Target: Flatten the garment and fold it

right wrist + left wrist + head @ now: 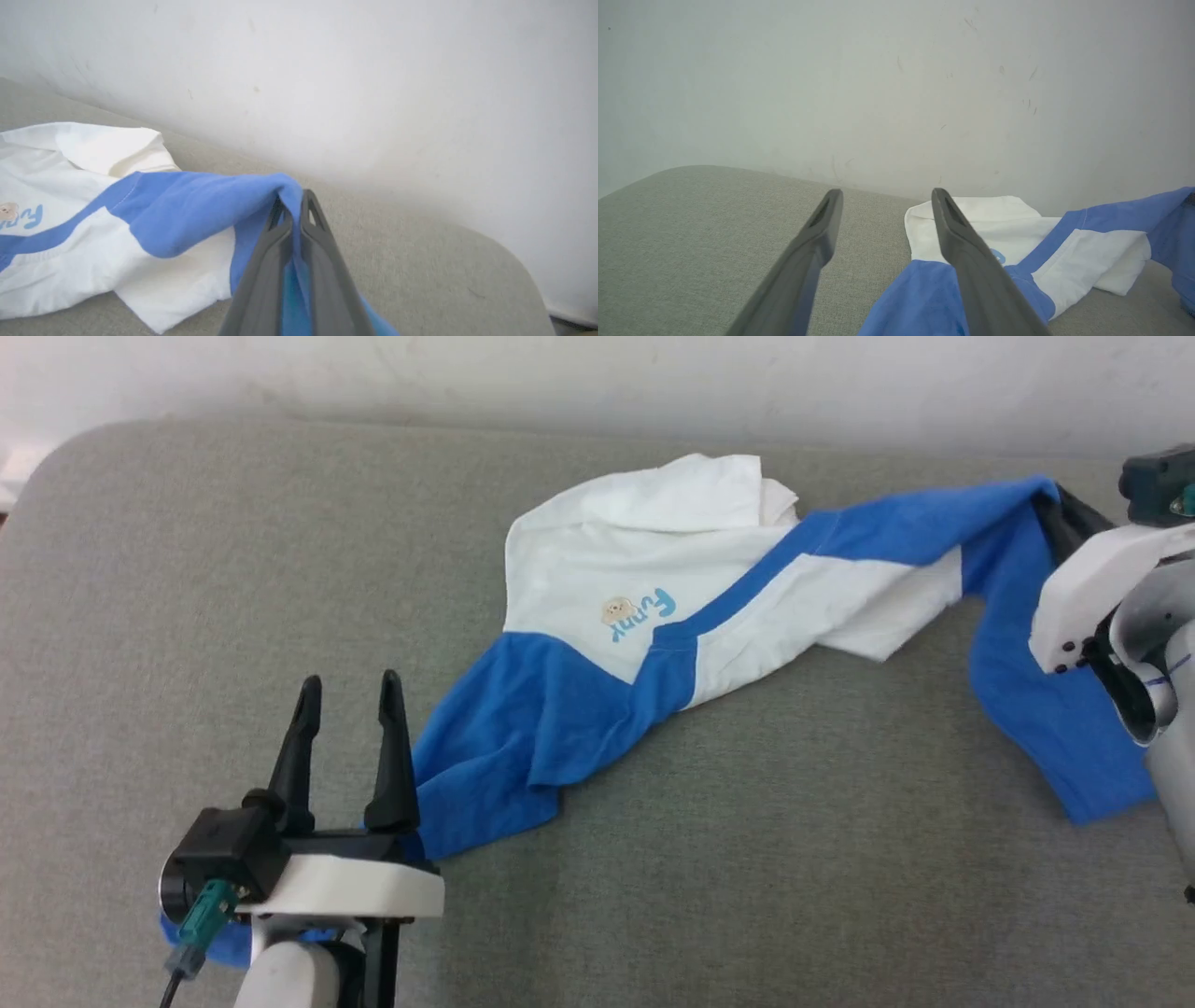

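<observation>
Flattening stage: the garment (597,579) sprawls crumpled across the grey surface (794,859). The right gripper (293,210) has its jaws clamped on a blue fold at 2 o'clock. The left gripper (350,691), jaws apart at 7 o'clock, probably needs to seize the near sleeve, then stretch.

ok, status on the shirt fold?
Left gripper open, empty, next to a blue sleeve. Right gripper shut on garment, pinching blue cloth. Garment bunched, not flat, not folded. Nothing in the way on grey pad.
</observation>
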{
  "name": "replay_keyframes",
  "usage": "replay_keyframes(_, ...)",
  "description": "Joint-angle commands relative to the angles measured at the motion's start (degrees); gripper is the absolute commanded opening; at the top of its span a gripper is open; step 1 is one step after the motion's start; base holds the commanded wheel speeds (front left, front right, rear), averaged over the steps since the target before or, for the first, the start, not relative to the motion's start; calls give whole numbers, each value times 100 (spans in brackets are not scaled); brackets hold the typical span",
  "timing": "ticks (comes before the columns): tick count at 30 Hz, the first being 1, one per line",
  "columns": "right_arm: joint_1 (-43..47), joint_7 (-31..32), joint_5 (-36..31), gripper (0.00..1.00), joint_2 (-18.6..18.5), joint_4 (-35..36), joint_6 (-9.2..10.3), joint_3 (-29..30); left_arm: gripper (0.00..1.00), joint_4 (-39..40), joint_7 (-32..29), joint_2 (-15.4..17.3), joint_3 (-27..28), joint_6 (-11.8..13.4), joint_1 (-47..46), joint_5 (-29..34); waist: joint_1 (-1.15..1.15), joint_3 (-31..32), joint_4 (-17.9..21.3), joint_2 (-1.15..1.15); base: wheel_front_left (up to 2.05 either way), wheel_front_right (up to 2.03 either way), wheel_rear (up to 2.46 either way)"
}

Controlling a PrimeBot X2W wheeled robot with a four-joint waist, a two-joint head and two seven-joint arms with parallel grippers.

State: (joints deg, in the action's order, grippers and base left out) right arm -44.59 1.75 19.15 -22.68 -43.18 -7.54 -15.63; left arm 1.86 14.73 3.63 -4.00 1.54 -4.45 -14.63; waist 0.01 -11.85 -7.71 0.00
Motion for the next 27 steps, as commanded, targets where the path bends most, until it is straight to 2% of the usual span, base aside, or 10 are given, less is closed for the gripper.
replay_keyframes(1,89,-90,-70,0,-16,111,5,-43,100,-4,27,-25,33,-32,76,25,-1,216,214,0,0,0,0)
replay_keyframes(6,1137,-450,-621,0,-100,1310,5,-247,100,24,27,-33,147,-47,255,49,-1,435,511,0,0,0,0)
replay_keyframes(11,2745,-168,-955,0,-127,2512,5,-405,100,33,27,-32,210,-59,383,67,-1,544,768,0,0,0,0)
replay_keyframes(15,3917,164,-1052,0,22,3039,5,-157,100,-6,27,-15,222,-69,451,74,-1,611,879,0,0,0,0)
replay_keyframes(19,4663,376,-1120,0,283,3332,5,354,100,-53,26,21,228,-69,506,60,-1,665,938,0,0,0,0)
replay_keyframes(20,4795,421,-1118,45,362,3399,5,492,100,-63,14,30,224,-67,515,60,-1,675,941,0,0,0,0)
replay_keyframes(21,4904,435,-1111,97,441,3491,5,610,100,-70,2,38,220,-64,521,58,-1,684,939,0,0,0,0)
replay_keyframes(22,4989,413,-1088,100,525,3607,5,724,100,-75,-7,44,217,-61,524,56,-1,690,934,0,0,0,0)
replay_keyframes(27,5179,352,-798,100,907,4425,5,1103,100,-105,-33,64,214,-39,527,32,-1,687,872,0,0,0,0)
